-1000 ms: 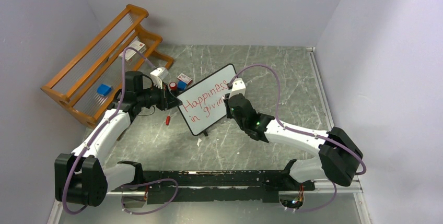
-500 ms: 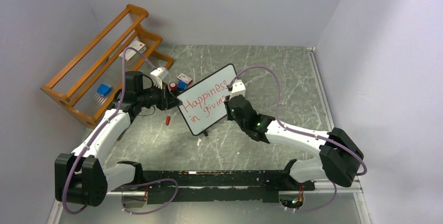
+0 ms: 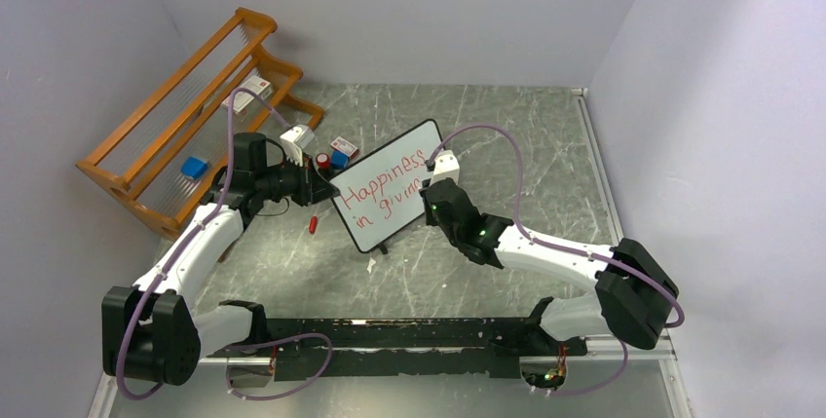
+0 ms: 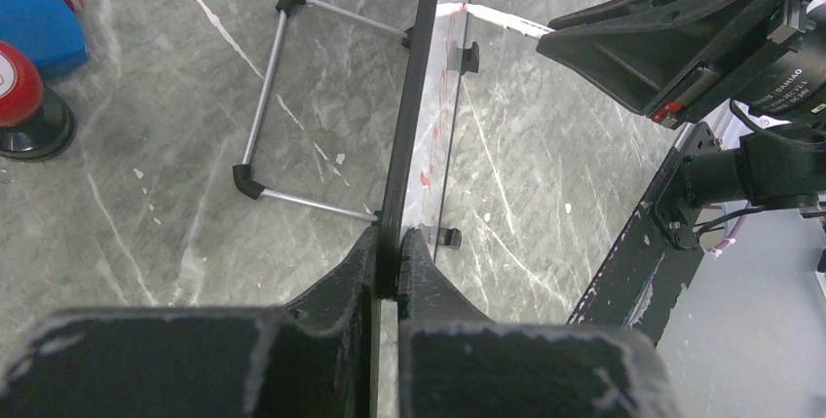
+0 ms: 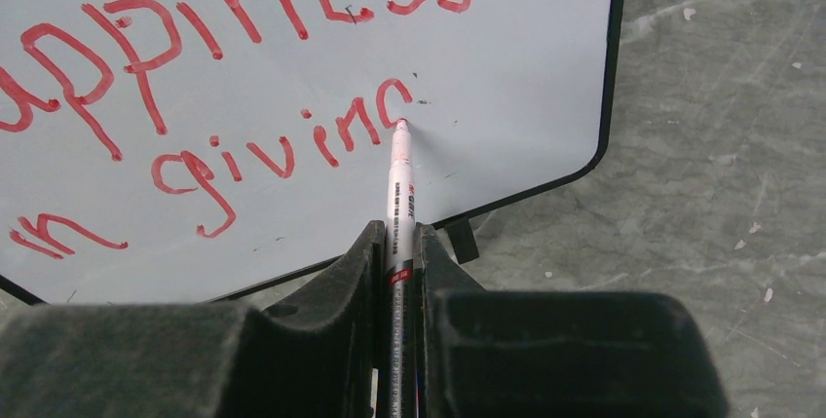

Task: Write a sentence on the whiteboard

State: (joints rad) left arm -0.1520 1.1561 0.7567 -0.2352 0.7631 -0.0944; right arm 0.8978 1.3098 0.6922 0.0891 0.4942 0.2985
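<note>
The whiteboard point(image 3: 394, 225) stands tilted on the table, mid view. The red sentence point(image 3: 383, 177) reads "Happiness" over "in givin" plus a curved stroke point(image 5: 390, 96). My left gripper point(image 3: 326, 187) is shut on the board's left edge; in the left wrist view the black frame point(image 4: 414, 96) runs edge-on between my jaws point(image 4: 399, 238). My right gripper point(image 3: 429, 200) is shut on a white marker point(image 5: 400, 184). Its red tip touches the board at the end of the lower line, in front of my right gripper point(image 5: 397, 235).
A wooden rack point(image 3: 185, 126) with a blue box point(image 3: 194, 167) stands at the back left. Small boxes point(image 3: 341, 150) and a red-topped item point(image 3: 321, 160) sit behind the board. A red cap point(image 3: 313, 224) lies left of it. The wire stand point(image 4: 263, 126) props the board. A black rail point(image 3: 390, 332) runs along the front.
My right gripper has shifted slightly down the board with the marker, and a new red stroke has appeared after "givin". The left arm and the board have not moved.
</note>
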